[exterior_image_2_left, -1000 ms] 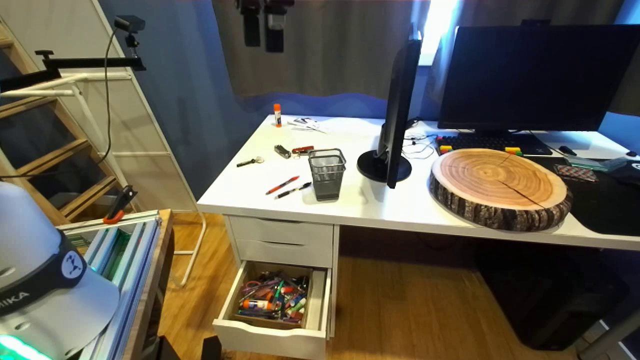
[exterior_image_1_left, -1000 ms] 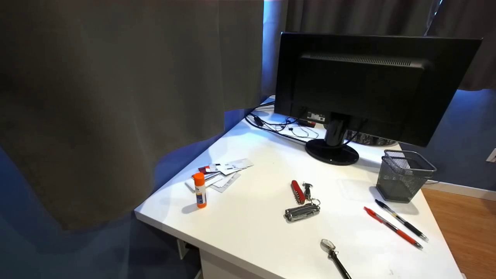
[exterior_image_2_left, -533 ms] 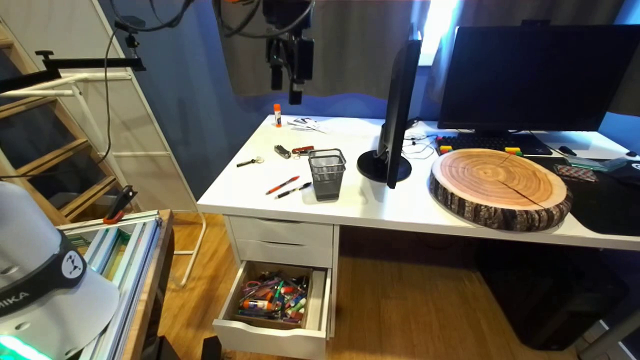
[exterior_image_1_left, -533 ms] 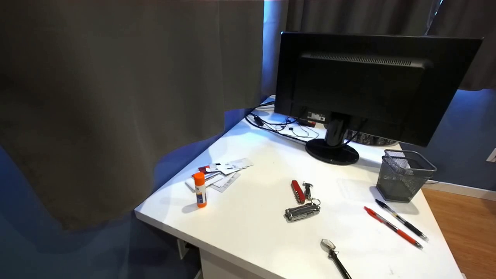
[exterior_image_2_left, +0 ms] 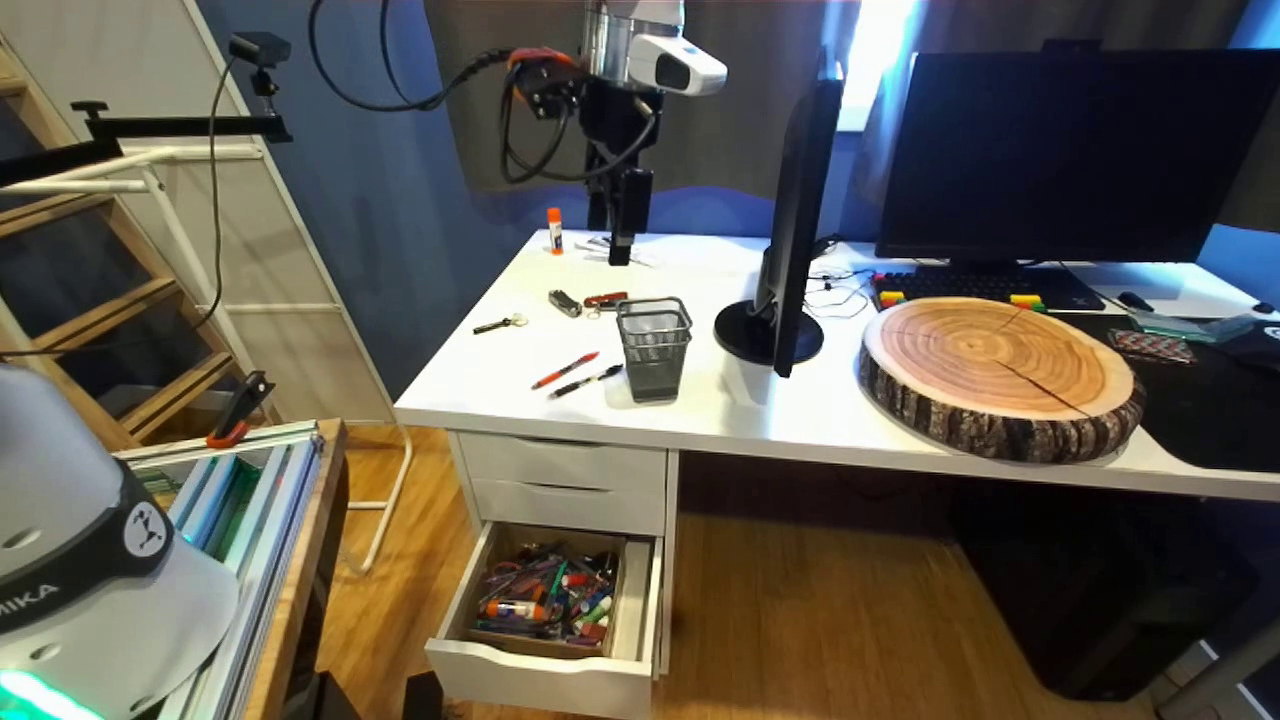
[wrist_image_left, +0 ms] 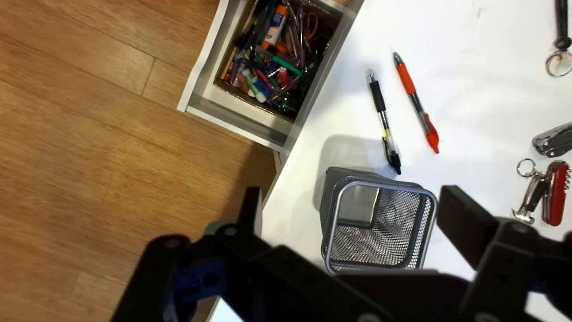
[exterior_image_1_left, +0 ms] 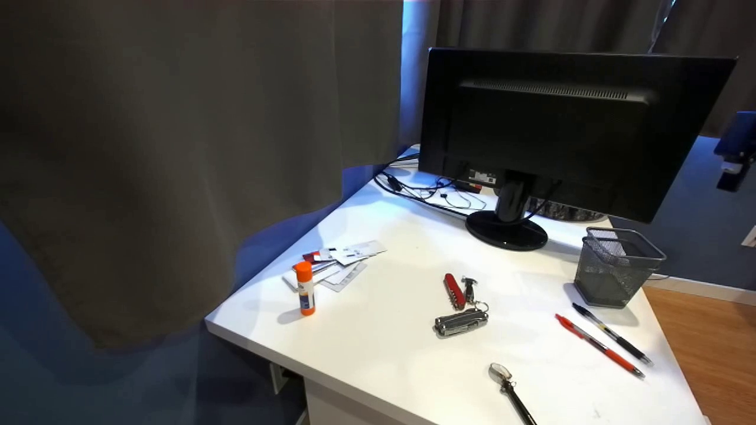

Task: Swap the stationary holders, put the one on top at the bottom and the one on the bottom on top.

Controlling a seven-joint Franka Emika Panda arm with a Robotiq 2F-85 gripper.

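Observation:
The two mesh pen cups stand nested and upright near the desk edge. In the wrist view a paler grey rim sits uppermost, on the grey cup (wrist_image_left: 395, 228). The black cup (wrist_image_left: 329, 197) shows as a darker rim and wall just below and around it. The nested pair also shows in both exterior views (exterior_image_1_left: 608, 286) (exterior_image_2_left: 655, 375). My gripper (wrist_image_left: 351, 197) is open and empty, its fingers apart on either side of the cups' rim in the wrist view. In an exterior view the gripper (exterior_image_2_left: 612, 240) hangs above the desk, higher than the cups. One fingertip (exterior_image_1_left: 730, 179) shows at the right edge.
A monitor (exterior_image_1_left: 567, 130) stands beside the cups. A red pen (wrist_image_left: 416, 103) and a black pen (wrist_image_left: 382, 118) lie close by. Pocket knives (wrist_image_left: 555, 192), a key fob (exterior_image_2_left: 500, 323), a glue stick (exterior_image_2_left: 555, 232) and a wood slab (exterior_image_2_left: 1000, 360) are on the desk. A drawer (exterior_image_2_left: 550, 675) is open below.
My gripper has come down and to the right in an exterior view, with more of the arm showing. A fingertip now shows at another view's right edge. The cups have not moved.

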